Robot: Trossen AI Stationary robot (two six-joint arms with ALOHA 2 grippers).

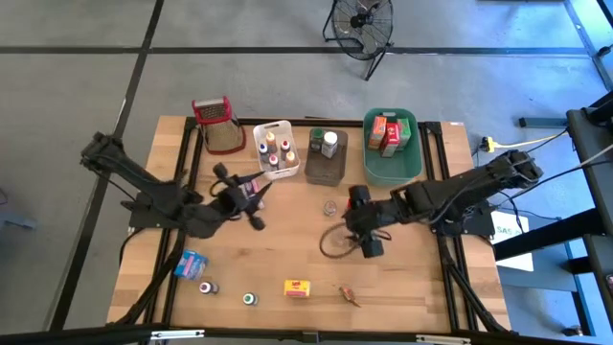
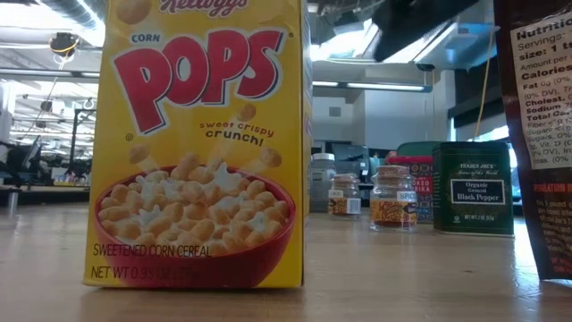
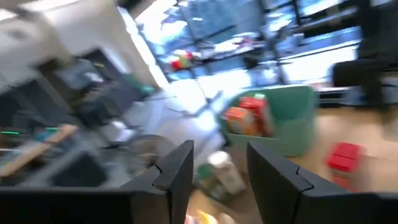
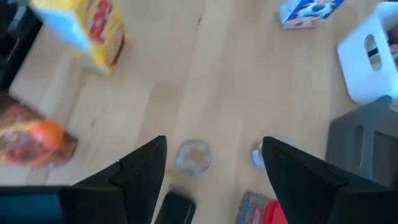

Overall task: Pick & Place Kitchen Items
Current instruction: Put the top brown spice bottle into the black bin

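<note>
The wooden table (image 1: 402,278) takes up the middle and lower part of the high view, and the green tub (image 1: 392,146) at its far edge serves as landmark. That tub holds red and orange boxes (image 1: 387,132); the left wrist view shows them (image 3: 245,118) from the side, which the overhead cannot. Just beside the tub toward the left arm stands a brown tub (image 1: 326,153) with a white-capped jar, then a white tub (image 1: 276,149) of small bottles, then the grey grater (image 1: 218,125).

The right gripper (image 1: 369,240) hovers near the tub on its near side, fingers spread wide, holding nothing; its wrist view shows a small clear jar (image 4: 193,155) on the wood between the fingers. The left gripper (image 1: 251,192) hangs well apart from the tub, by the white one; its fingers stand partly apart, and whether they hold anything I cannot tell.

Far from the tub, at the near edge, lie a blue box (image 1: 192,264), two small jars (image 1: 206,287) and a yellow cereal box (image 1: 297,287). Only the low view reads its front: Corn Pops (image 2: 201,143), with a black pepper tin (image 2: 474,188) behind.
</note>
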